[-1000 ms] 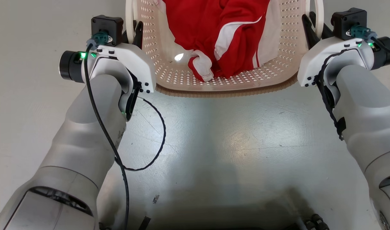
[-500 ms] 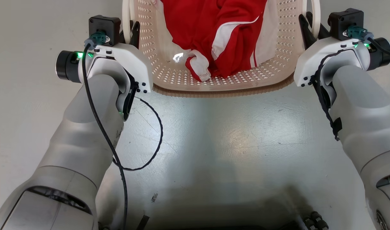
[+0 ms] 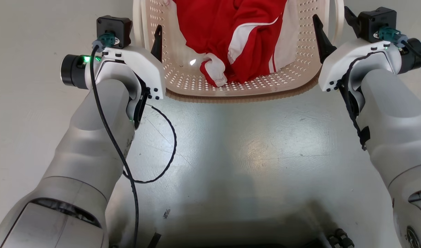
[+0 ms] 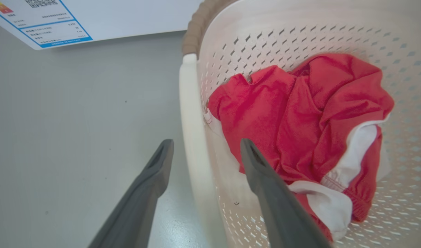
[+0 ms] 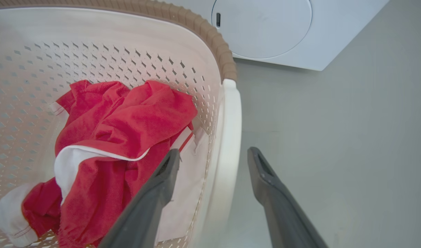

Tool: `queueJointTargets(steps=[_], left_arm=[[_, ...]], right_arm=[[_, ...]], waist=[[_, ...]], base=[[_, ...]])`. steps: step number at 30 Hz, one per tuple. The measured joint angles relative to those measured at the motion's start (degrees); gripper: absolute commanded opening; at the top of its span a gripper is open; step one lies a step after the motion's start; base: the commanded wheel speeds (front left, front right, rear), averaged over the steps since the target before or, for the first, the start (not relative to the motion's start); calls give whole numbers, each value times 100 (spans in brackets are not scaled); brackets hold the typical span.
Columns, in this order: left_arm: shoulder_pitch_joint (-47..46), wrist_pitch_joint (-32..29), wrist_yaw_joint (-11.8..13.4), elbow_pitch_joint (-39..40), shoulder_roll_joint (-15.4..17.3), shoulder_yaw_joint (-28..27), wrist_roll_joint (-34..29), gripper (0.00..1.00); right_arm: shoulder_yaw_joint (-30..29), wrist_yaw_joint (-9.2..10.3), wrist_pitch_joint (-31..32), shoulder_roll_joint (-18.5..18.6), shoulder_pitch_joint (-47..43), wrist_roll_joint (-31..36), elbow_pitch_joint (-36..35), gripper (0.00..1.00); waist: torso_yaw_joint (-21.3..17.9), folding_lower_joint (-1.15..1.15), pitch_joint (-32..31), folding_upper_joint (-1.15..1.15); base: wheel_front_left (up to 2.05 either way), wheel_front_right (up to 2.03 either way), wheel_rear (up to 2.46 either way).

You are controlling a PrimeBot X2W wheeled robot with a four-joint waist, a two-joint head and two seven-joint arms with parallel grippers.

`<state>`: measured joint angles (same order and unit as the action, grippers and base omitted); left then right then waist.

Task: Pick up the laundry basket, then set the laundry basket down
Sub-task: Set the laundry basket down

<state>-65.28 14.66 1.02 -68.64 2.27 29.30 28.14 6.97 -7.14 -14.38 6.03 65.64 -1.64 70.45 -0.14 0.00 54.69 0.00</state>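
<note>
The laundry basket (image 3: pixel 238 100), cream with perforated walls and a brown rim band, sits at the top middle of the head view with red and white clothes (image 3: pixel 238 34) inside. My left gripper (image 3: pixel 145 34) is open astride the basket's left loop handle (image 4: pixel 190 103), one finger inside the basket and one outside, clear of the handle. My right gripper (image 3: pixel 331 17) is open the same way astride the right handle (image 5: pixel 231 120). In the wrist views the left gripper (image 4: pixel 207 143) and the right gripper (image 5: pixel 214 152) each show a wide gap with the handle running between the fingers.
A white washing machine (image 5: pixel 265 27) with a round door stands just beyond the basket; its labelled panel (image 4: pixel 41 20) shows in the left wrist view. Grey floor (image 3: pixel 231 155) stretches between my arms. A black cable (image 3: pixel 162 151) loops off my left forearm.
Both grippers have gone from shut on the basket's handles to open, fingers spread to either side. The basket has stayed about where it was.
</note>
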Motion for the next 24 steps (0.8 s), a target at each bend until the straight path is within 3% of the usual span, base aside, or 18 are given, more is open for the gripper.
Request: queueJointTargets(steps=[9,24], left_arm=[[31,0,102,-30,34,-131,-41,100],[1262,0,223,780,197,-923,41,100]], right_arm=[[-452,0,0,-81,-430,292,-432,100],[-731,0,0,-190,-1411,528,-1489,100]], waist=[[-35,0,-300,0],[-118,0,-1651,0]], base=[[0,0,0],[0,0,0]])
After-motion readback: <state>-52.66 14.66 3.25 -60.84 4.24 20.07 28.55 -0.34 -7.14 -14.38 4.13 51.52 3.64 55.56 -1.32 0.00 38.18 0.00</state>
